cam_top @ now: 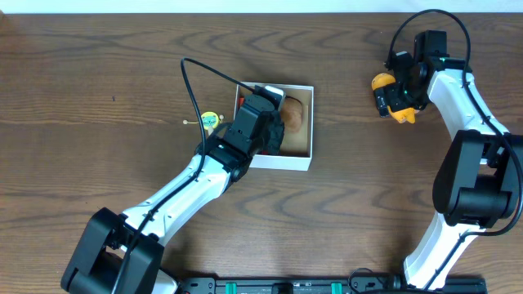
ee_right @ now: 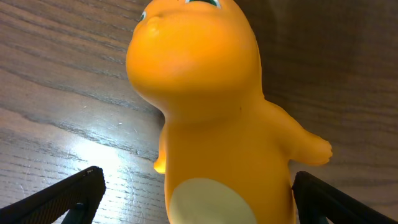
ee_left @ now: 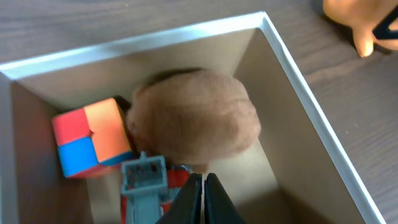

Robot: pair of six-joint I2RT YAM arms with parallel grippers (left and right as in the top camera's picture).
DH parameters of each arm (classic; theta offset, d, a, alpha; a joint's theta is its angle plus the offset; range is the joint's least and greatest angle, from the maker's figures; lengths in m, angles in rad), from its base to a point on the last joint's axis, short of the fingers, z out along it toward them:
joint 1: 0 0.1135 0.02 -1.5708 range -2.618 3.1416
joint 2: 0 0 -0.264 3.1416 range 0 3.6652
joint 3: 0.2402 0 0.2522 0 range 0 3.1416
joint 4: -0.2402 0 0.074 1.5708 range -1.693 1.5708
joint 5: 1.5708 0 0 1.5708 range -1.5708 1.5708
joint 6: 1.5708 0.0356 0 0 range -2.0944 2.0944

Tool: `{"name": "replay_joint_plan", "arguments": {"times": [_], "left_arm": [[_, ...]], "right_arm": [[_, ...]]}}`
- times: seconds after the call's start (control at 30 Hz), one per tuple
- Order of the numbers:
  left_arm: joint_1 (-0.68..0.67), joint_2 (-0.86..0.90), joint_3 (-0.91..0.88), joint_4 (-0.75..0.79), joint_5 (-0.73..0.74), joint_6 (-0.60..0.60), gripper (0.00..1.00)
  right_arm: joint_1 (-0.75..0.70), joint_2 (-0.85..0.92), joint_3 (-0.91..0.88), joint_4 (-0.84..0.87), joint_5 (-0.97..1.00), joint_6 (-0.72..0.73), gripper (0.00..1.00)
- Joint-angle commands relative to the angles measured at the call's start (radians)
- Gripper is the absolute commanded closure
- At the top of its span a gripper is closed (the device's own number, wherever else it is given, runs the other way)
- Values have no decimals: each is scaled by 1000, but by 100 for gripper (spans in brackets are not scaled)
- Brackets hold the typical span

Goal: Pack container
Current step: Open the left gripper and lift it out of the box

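- Wooden table: container sits mid-table, white walls, tan floor.
- Left gripper over its inside, fingers pressed together, nothing between.
- Right gripper far right, fingers spread astride orange figure.
- In container: brown plush, coloured cube just beside.

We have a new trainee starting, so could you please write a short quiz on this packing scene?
1. True or false: the box holds nothing.
2. Which gripper has the orange toy between its open fingers?
3. Beside the brown plush in the box lies: A) a coloured cube, B) a banana, C) a spoon.
Key: 1 false; 2 the right gripper; 3 A.
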Motion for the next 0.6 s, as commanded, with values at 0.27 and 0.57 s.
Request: {"name": "replay_joint_plan", "arguments": {"times": [0.27,0.57], "left_arm": [[-26,25,18,-20,31,-2,94],[-26,116,18,10,30,11,94]], "right_arm": [[8,7,3,-1,-8,-2,1],[8,7,3,-1,-8,-2,1]]}}
